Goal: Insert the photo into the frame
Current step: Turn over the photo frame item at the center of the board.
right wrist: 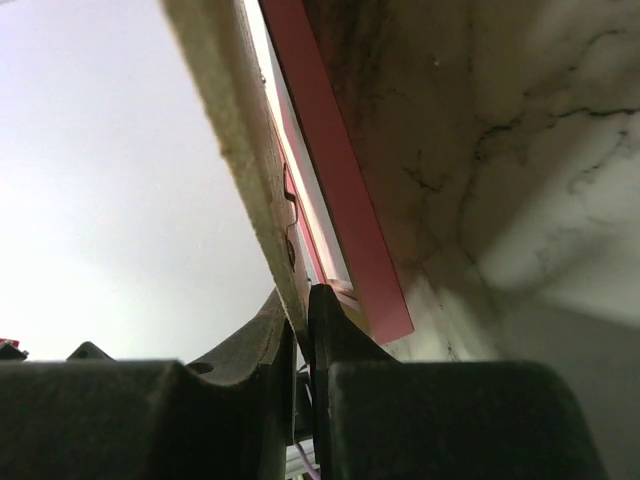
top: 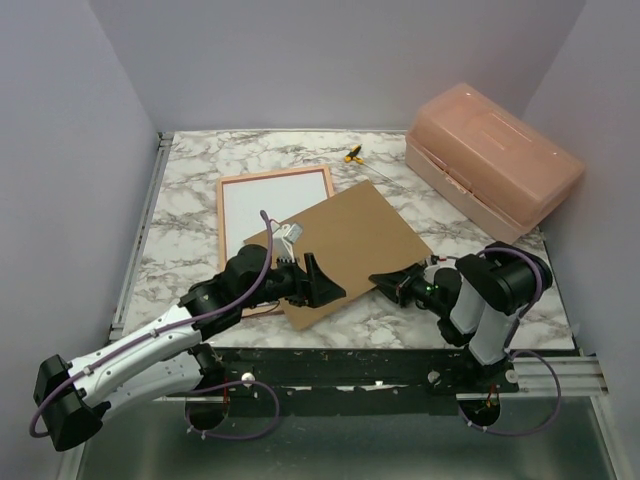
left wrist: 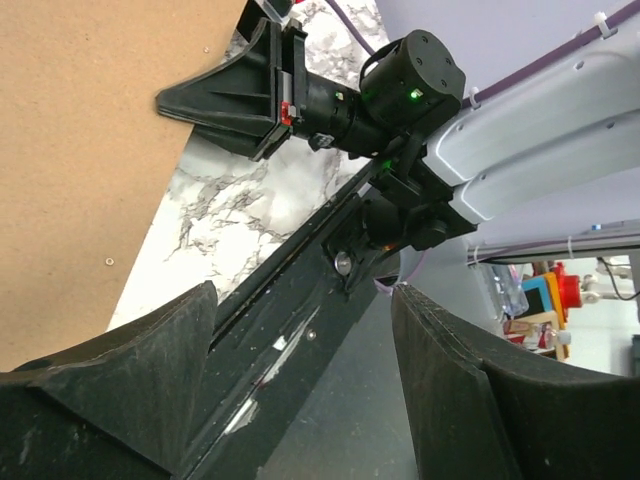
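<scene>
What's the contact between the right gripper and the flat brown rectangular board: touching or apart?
Touching. In the right wrist view the right gripper pinches the thin edge of the flat brown rectangular board, fingers tight against both faces.

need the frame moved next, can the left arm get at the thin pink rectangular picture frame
Probably yes: the left gripper is open close to the pink picture frame, whose left side lies bare. The flat brown backing board, pinched by the right gripper, covers most of its right side and much of its near half.
</scene>
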Motion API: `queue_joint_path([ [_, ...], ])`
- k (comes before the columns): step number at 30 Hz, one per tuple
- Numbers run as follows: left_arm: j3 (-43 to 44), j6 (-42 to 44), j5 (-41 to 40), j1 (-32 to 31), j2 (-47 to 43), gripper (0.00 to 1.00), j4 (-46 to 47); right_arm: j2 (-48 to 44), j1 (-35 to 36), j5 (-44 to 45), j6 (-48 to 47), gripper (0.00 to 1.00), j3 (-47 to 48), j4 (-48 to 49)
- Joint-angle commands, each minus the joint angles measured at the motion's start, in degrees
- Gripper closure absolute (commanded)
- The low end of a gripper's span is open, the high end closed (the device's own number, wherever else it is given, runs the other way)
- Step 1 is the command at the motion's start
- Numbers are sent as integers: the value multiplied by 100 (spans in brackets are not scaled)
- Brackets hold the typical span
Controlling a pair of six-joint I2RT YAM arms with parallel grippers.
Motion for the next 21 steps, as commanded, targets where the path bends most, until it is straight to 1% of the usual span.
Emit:
queue_joint_path([
  [1, 412, 618, -278, 21, 80, 27, -763, 332, 30, -617, 414, 100, -66, 1281],
  [6, 605, 833, -395, 13, 173, 26, -1032, 176, 25, -680, 530, 100, -40, 1311],
  [9, 650, 896, -494, 10, 167, 23, -1166, -233, 29, -712, 482, 100, 13, 1050],
  [11, 667, 935, -560, 11, 141, 20, -1232, -625, 30, -741, 410, 100, 133, 568],
  [14, 752, 1030, -684, -4, 106, 17, -1408, -1482, 30, -764, 53, 100, 364, -697],
  [16, 868, 1134, -817, -24, 75, 14, -1597, -2282, 25, -681, -342, 100, 578, -2028],
  [18, 1021, 1265, -987, -44, 22, 13, -1807, -3179, 24, -444, -904, 100, 932, -3666],
  [19, 1101, 1339, -1092, -61, -9, 13, -1923, -3649, 34, -289, -1224, 100, 1218, -4684],
  [21, 1311, 1509, -1337, -118, -16, 13, -2184, -4308, 30, 135, -1675, 100, 1730, -6334],
])
